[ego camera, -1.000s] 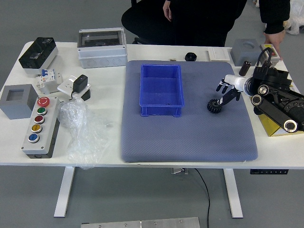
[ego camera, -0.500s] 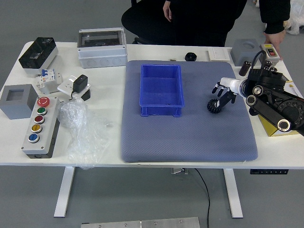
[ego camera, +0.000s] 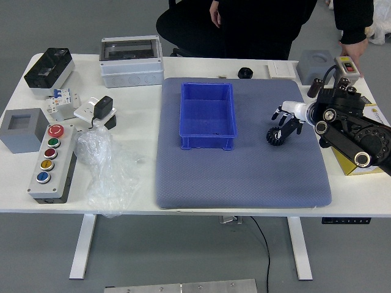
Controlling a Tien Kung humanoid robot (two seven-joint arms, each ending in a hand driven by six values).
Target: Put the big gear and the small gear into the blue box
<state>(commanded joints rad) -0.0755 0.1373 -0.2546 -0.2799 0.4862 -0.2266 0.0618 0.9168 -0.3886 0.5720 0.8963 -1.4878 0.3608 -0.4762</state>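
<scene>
So the black gear [ego camera: 275, 136] is lying on the gray-blue mat [ego camera: 238, 177], a bit to the right of the blue box [ego camera: 208, 116]. Honestly can't tell if it's the big one or the small one. The robot's right hand [ego camera: 294, 110] is reaching in over it from the right, open, fingers [ego camera: 278, 113] stretched out and apart, tips pretty much right above the gear. Whether any of them actually touch it, I can't tell. The right arm [ego camera: 366, 135] runs back to the picture's right side, passing over a yellow box [ego camera: 346, 163].

The blue box sits upright on the mat. Beyond it and to its right there's a small round black part [ego camera: 245, 72] near the mat's far edge, then a flat white piece [ego camera: 281, 69] and a gray block [ego camera: 314, 65] further right.

Left of the blue box you've got a crumpled clear plastic bag [ego camera: 109, 168], then a button panel [ego camera: 54, 165] with five colored buttons, and a gray box [ego camera: 23, 129] further out. A gray case [ego camera: 131, 72] with a window is past it, back left.

Someone in black is at the far side: one hand [ego camera: 215, 13] hangs down beyond the blue box, the other hand [ego camera: 353, 51] is way over at the far right corner, by a small switch box [ego camera: 347, 68].
</scene>
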